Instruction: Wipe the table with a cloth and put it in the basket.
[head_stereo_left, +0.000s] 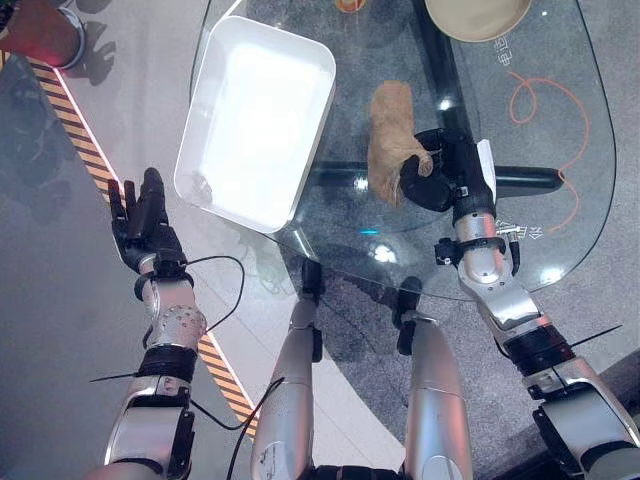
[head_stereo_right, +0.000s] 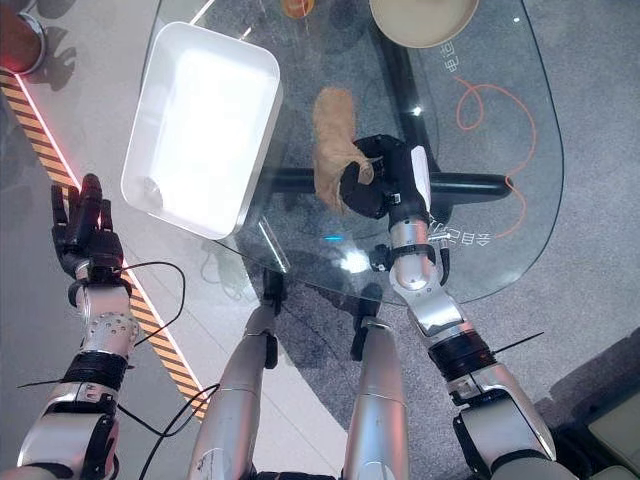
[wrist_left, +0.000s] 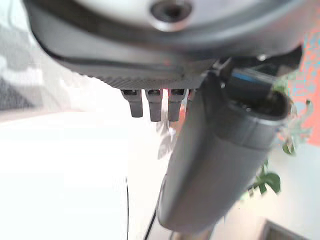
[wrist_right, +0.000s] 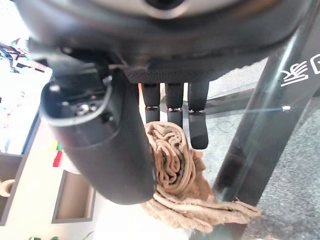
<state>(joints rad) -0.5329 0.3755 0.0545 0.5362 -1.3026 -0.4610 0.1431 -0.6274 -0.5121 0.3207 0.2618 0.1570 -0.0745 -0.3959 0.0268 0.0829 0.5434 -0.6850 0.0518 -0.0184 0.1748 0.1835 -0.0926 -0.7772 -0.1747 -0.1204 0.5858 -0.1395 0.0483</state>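
The brown cloth is held by the right hand above the glass desk. In the right wrist view the fingers and the thumb are seen curled around the bunched folds of the cloth, so a firm grasp is shown. One end of the cloth hangs above the glass away from the hand, and the other end is gathered inside the grip.

The white basket is placed on the left part of the desk, near the cloth but apart from it. A small unclear object is seen in one corner of the basket; otherwise nothing is lying in it.

The left hand is kept off the desk, above the floor beside the striped tape. Its fingers are stretched out and nothing is held by them.

It is judged that the wiping is either in progress or close to its end, because the cloth is held above the glass and is already grasped. The second part is not yet done: the cloth must be carried to the left and released into the basket.

Some white characters are printed on the glass near the right wrist, but they cannot be read. An orange cord and a beige bowl are also noticed at the far side.
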